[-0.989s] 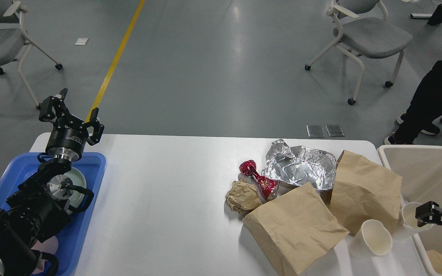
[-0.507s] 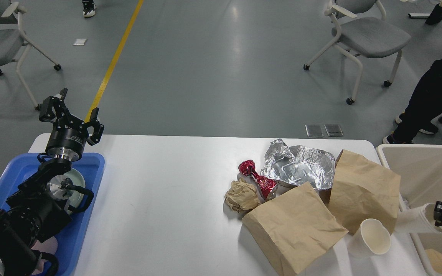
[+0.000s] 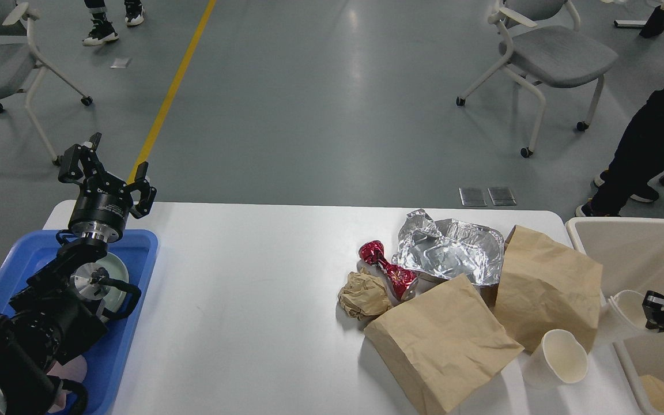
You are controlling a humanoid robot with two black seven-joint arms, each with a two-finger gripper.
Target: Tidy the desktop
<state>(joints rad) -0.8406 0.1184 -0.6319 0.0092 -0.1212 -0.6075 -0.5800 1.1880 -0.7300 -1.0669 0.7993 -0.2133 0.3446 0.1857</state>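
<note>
The table [image 3: 240, 300] is big, white and flat, and it fills the lower middle of the view. It is hard and stiff, so nobody picks it up. You tidy it by taking the trash off.

The trash sits on the right side. It all looks light and soft. There are two brown paper bags [image 3: 444, 346] that would squash easily, so pinch one by an edge. A crumpled paper ball [image 3: 365, 295] lies just beside a shiny red wrapper [image 3: 389, 270]. A bent foil tray [image 3: 450, 249] sits behind them and looks thin and crinkly. A white paper cup [image 3: 557, 358] stands upright near the front edge. Grab it by the rim, gently.

The right end effector [image 3: 657, 304] has its fingers closed on the rim of another paper cup [image 3: 620, 317], over the edge of the tan bin [image 3: 632, 242]. The bin has a brown scrap of paper in its bottom.

The left end effector [image 3: 104, 173] points forward with its fingers spread apart and holds nothing. It is above a blue tray [image 3: 136, 288], which holds a pale round dish [image 3: 114, 282].
</note>
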